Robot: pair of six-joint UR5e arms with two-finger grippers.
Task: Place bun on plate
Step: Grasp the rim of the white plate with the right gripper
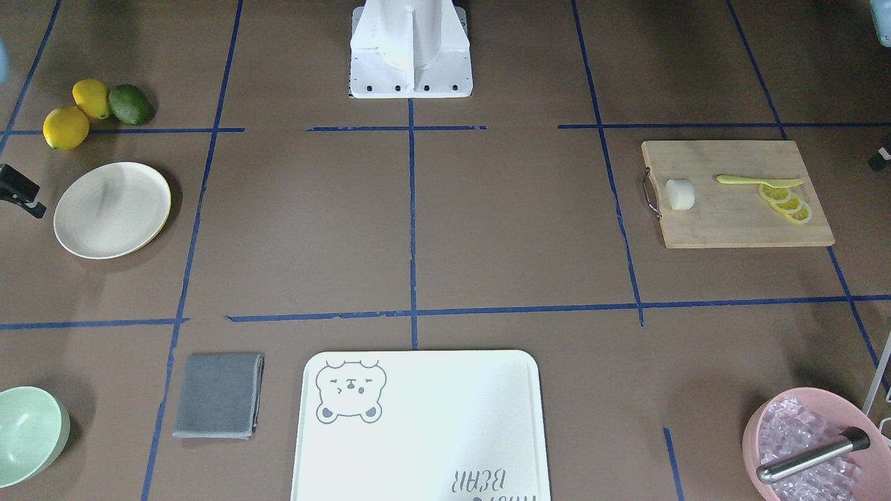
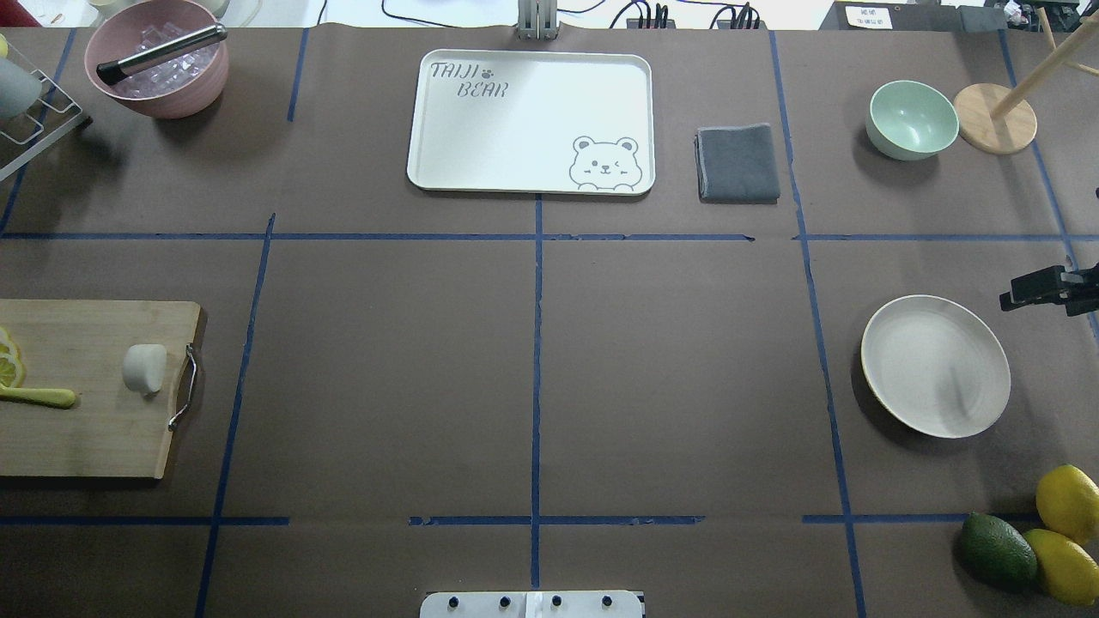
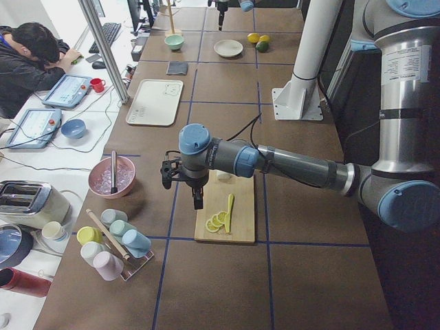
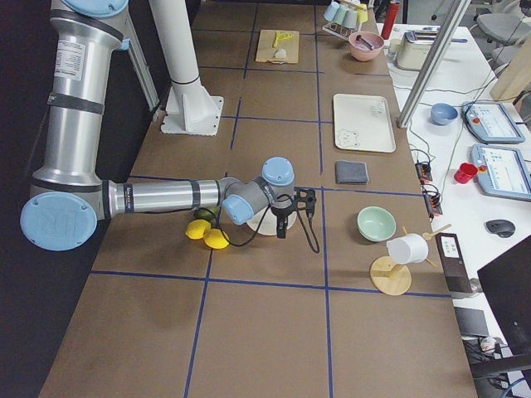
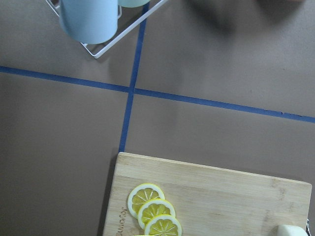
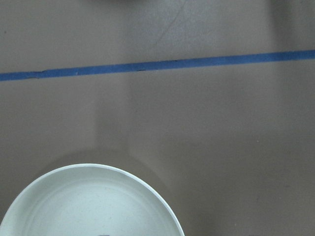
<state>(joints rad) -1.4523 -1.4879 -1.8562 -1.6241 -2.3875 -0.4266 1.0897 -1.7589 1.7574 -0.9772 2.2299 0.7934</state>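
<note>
Overhead exterior: we count one bun, on the cutting board at far left, and one plate, well apart at right. Exterior left: the left gripper hangs near three lemon slices, the bun farther along the board; whether its fingers are apart we cannot tell. Exterior right: the right gripper hangs by the plate, far from the bun, fingers likewise unreadable.
</note>
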